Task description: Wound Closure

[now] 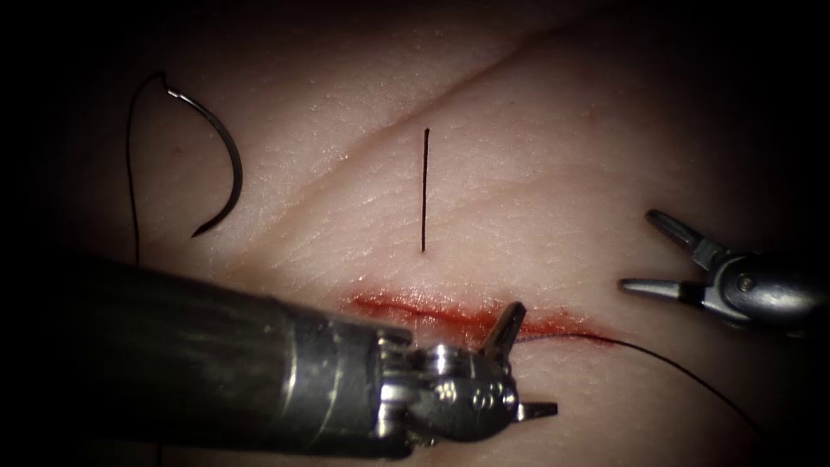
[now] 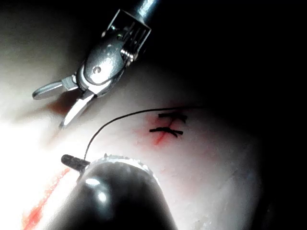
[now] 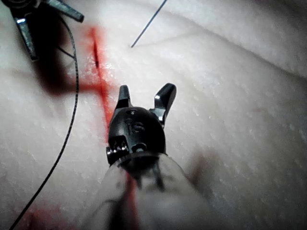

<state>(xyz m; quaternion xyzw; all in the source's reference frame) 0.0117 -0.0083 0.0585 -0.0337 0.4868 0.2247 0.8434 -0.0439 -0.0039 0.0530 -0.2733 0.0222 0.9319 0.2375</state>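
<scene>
both my pincers are released and hold nothing. my left tool point(image 1: 538, 355) hangs with its jaws spread wide right at the cut point(image 1: 450, 313), one jaw tip over the red fluid point(image 1: 389, 304) along the wound line. my right tool point(image 1: 635, 249) waits with its jaws parted, off past the right end of the cut and apart from it.

the curved needle point(image 1: 226, 164) lies loose on the tissue point(image 1: 536, 173), not in it. it is well apart from the cut, up and beyond its left end. its thread point(image 1: 130, 173) trails down from the blunt end. a second run of thread point(image 1: 692, 367) leaves the cut's right end and goes off right. a straight bit of thread point(image 1: 424, 190) stands just above the cut.

which step is in hand i cannot tell, since nothing is gripped. by my judgement, any pickup of the needle should take it on the body of its curve, away from the point, and lift it without dragging thread over the wound.

room is good over the bare tissue between needle and cut. my left shaft crowds the near side, and the right-hand thread lies close under my left jaws, so snagging is the risk there.
</scene>
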